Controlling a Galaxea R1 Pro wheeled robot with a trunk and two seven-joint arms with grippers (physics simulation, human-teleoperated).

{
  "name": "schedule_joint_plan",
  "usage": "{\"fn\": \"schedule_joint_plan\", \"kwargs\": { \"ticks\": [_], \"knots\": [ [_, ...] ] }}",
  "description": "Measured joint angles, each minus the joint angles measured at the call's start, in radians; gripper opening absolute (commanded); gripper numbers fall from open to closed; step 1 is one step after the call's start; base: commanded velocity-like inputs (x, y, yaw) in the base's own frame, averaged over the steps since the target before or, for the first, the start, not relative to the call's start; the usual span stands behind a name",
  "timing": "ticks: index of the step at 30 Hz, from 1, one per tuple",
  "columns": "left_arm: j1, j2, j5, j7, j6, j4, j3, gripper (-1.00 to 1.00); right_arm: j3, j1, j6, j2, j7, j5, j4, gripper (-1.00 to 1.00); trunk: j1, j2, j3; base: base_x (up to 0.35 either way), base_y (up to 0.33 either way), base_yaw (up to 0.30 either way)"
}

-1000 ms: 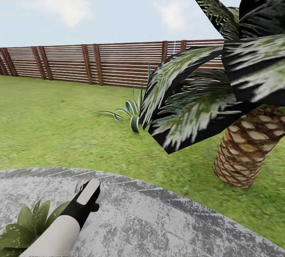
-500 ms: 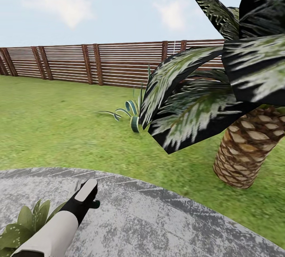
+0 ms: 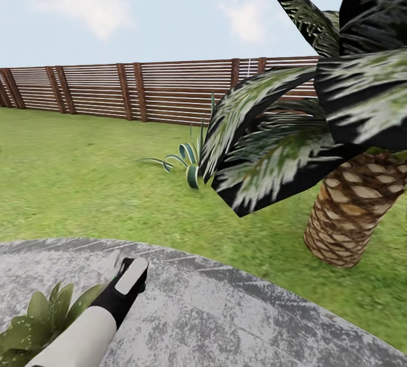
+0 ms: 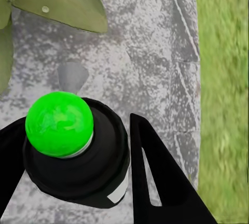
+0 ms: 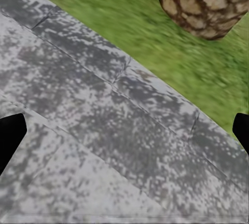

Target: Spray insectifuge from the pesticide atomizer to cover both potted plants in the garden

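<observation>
Garden lawn (image 3: 85, 186) runs back to a brown slatted fence (image 3: 96, 90) under a pale sky. The round grey stone patio (image 3: 226, 322) takes the near ground, its curved edge meeting the grass. A palm (image 3: 347, 217) with a scaly trunk stands on the lawn just past the patio's right edge, its dark fronds hanging across the head view. A striped spiky agave (image 3: 189, 163) sits farther back on the grass. One potted plant (image 3: 34, 322), a low rosette of broad green leaves, lies on the patio at its near left.

The left gripper (image 4: 78, 125) reaches out over the patio just beside that plant, its black fingers clasped on the atomizer (image 4: 78, 162), a dark bottle with a round bright green top. A white speck (image 4: 45, 9) dots a leaf near it. The right gripper (image 5: 124, 133) hangs over bare stone near the patio's edge, fingers spread wide.
</observation>
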Motion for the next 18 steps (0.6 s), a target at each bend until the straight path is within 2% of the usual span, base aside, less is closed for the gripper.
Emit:
{"fn": "schedule_joint_plan", "kwargs": {
  "ticks": [1,3,6,8,9,12,18],
  "knots": [
    [0.003,-0.012,-0.016,0.005,0.001,-0.030,-0.027,-1.00,0.000,0.000,0.003,0.000,0.000,0.000,0.004,1.00,0.000,0.000,0.000,-0.320,0.042,0.000],
    [0.007,-0.019,-0.022,0.009,0.001,-0.060,-0.072,-1.00,0.000,0.000,0.005,-0.002,0.000,0.000,0.009,1.00,0.000,0.000,0.000,-0.331,0.081,0.000],
    [0.009,-0.024,-0.023,0.015,0.005,-0.098,-0.200,-1.00,-0.002,-0.001,0.014,-0.001,0.002,-0.001,0.010,1.00,0.000,0.000,0.000,-0.330,0.140,0.000],
    [0.022,-0.024,-0.023,0.037,0.020,-0.169,-0.283,-1.00,-0.002,-0.002,0.036,0.001,0.003,-0.004,0.004,1.00,0.000,0.000,0.000,-0.323,0.177,0.000],
    [0.034,-0.023,-0.023,0.047,0.030,-0.199,-0.310,-1.00,-0.003,-0.002,0.042,0.001,0.003,-0.005,0.003,1.00,0.000,0.000,0.000,-0.321,0.184,0.000],
    [0.052,-0.023,-0.025,0.058,0.063,-0.253,-0.363,-1.00,-0.004,-0.003,0.050,0.002,0.002,-0.010,0.000,1.00,0.000,0.000,0.000,-0.319,0.188,0.000],
    [0.058,-0.025,-0.026,0.056,0.079,-0.274,-0.416,-1.00,-0.006,-0.003,0.052,0.002,0.000,-0.014,-0.001,1.00,0.000,0.000,0.000,-0.305,0.198,0.000]
  ]
}}
